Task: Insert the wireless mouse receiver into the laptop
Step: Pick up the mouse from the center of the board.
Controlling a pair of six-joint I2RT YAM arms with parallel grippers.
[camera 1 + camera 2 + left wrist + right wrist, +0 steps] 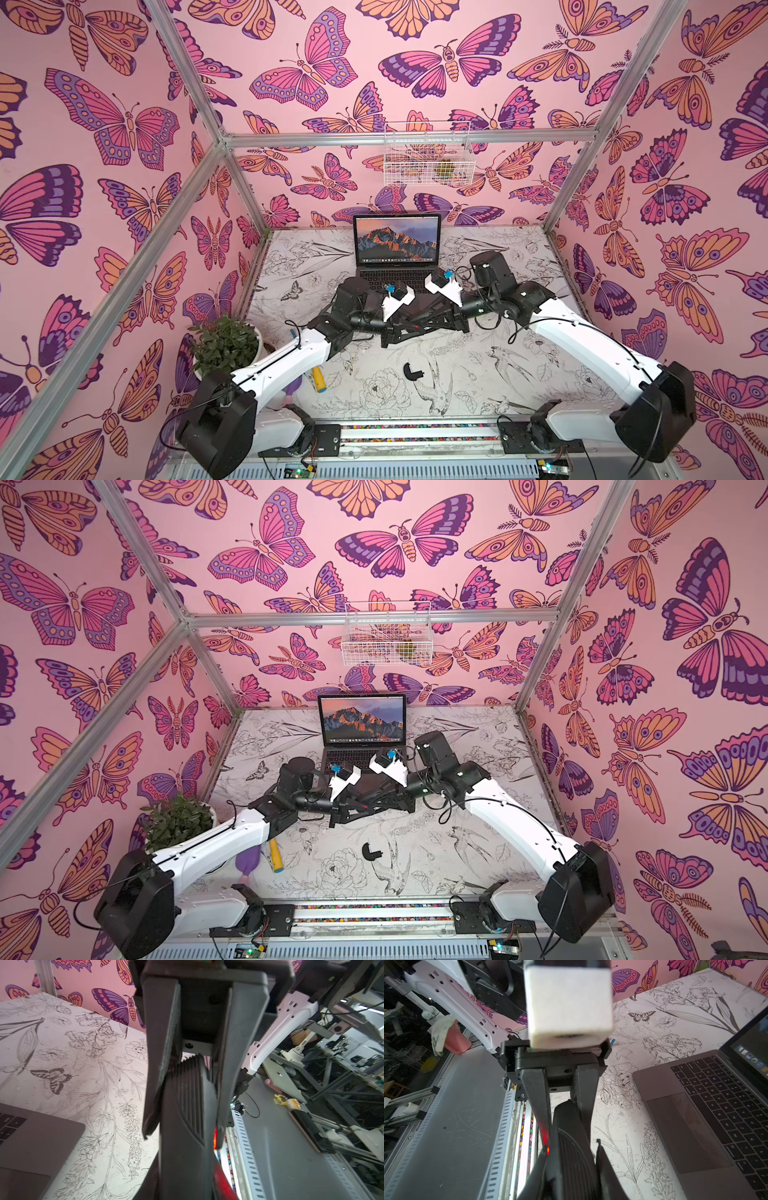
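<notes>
Floral tabletop [478, 395] before the laptop [397, 245]: left gripper [185, 1135] and right gripper [572, 1147] narrowly pinch one black mouse [187, 1105].
Only the wrist views show us its ribbed side.

A robotics lab: a booth of aluminium frame [415, 139] and butterfly-print walls [374, 62] encloses the table [519, 374]. Past the table's front edge, wrist views show racks [342, 1076] of other rigs and cables.

No legible text or number found, but an Apple logo shows on a silver laptop past the table's edge. Legends on laptop [720, 1105] keys seen, too blurred to be read.
</notes>
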